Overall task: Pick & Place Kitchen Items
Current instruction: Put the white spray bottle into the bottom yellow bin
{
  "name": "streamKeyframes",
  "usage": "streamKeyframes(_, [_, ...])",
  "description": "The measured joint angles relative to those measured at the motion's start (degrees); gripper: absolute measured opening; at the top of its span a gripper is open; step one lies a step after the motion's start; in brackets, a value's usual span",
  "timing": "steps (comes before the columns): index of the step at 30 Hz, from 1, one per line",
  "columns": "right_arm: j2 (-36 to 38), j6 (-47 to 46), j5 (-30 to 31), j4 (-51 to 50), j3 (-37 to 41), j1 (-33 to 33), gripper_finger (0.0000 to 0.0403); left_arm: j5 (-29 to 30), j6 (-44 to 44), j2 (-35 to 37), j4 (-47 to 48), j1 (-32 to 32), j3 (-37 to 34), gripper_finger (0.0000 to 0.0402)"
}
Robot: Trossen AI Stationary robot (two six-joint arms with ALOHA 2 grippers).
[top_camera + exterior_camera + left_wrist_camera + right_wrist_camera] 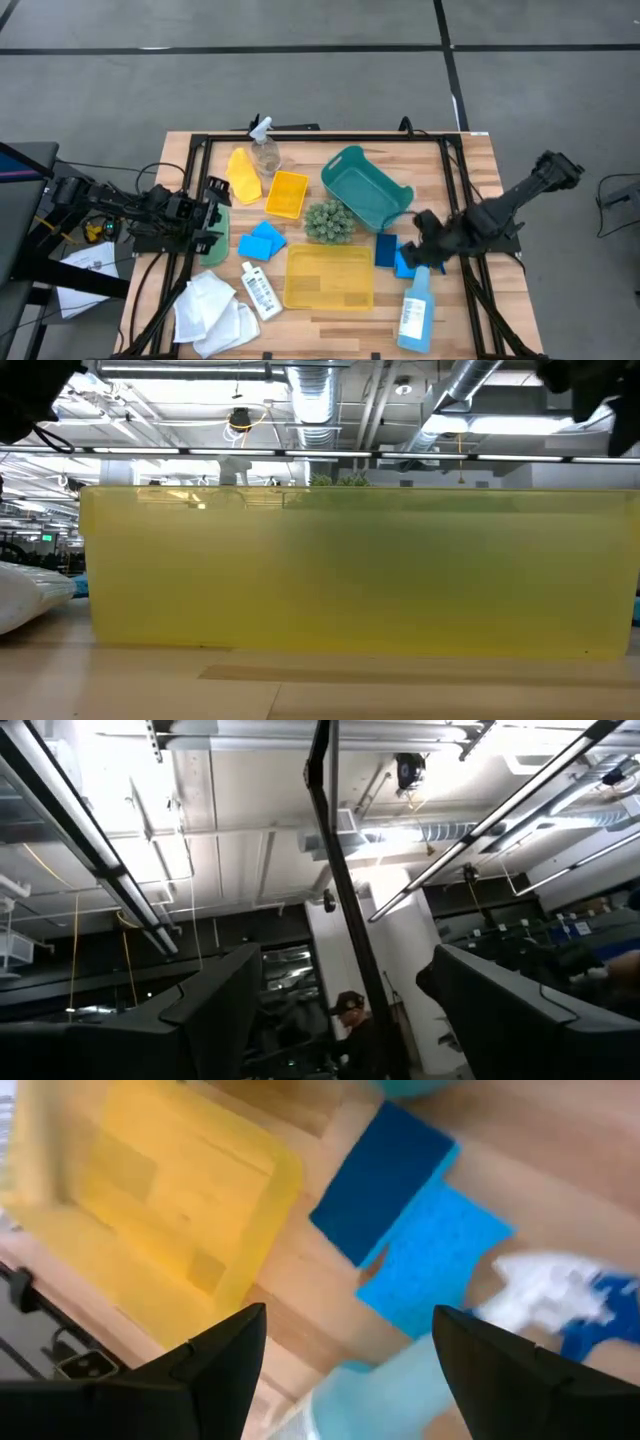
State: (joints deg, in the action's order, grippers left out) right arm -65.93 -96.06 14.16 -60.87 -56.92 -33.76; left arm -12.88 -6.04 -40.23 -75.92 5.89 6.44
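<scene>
A: Right tool [420,250], where?
B: Spread wide, empty, above the dark blue flat sponge [386,249] and pale blue plastic spray bottle [416,312], near the desk's [470,180] right edge.
A: Left tool [215,215]?
B: Spread too, at the left edge.

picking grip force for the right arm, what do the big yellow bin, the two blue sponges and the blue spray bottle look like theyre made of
Big yellow bin: translucent, smooth plastic, probably; the table's wood grain shows through its floor.
Two blue sponges, dark and light: soft foam, judging by their matte, finely textured faces, though the look alone can't confirm it.
Blue spray bottle: clear plastic holding pale blue liquid, with a printed label and an opaque white and blue trigger head.
</scene>
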Motion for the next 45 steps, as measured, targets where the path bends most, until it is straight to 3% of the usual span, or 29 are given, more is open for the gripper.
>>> streamKeyframes(8, [-7.1, -25.7, 2.3, -4.4, 0.0, -12.5, 0.0276, 0.0, 0.0, 0.0, 0.0, 0.0, 0.0, 0.0289])
streamKeyframes(12, [-9.9, -34.7, -2.0, -5.7, 0.0, -14.2, 0.0276, 0.0, 0.1, 0.0, -0.2, 0.0, 0.0, 0.0289])
streamKeyframes(27, [-11.2, -34.5, -3.8, -10.9, 1.0, -10.9, 0.0276, 0.0, 0.8, 0.0, -1.0, 0.0, 0.0, 0.0290])
streamKeyframes(45, [-10.9, -38.5, -3.5, 6.1, 14.1, -9.1, 0.0276, 0.0, 2.0, 0.0, -1.6, 0.0, 0.0, 0.0290])
